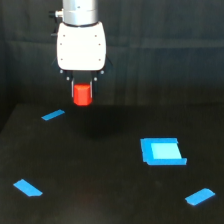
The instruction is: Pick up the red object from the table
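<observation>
1. Nearest: blue strips at 7 o'clock (27, 188) and 5 o'clock (199, 196); blue square (161, 151) at 4.
2. Gripper (82, 90) at 11 pinches the red object (82, 94), apparently clear of the table (100, 175).
3. Risk: shallow grip; block may slip.
4. Table matte black; backdrop dark.

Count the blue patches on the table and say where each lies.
4: a strip at far left, a strip at near left, a square right of centre, a strip at near right. None looks hidden.
</observation>
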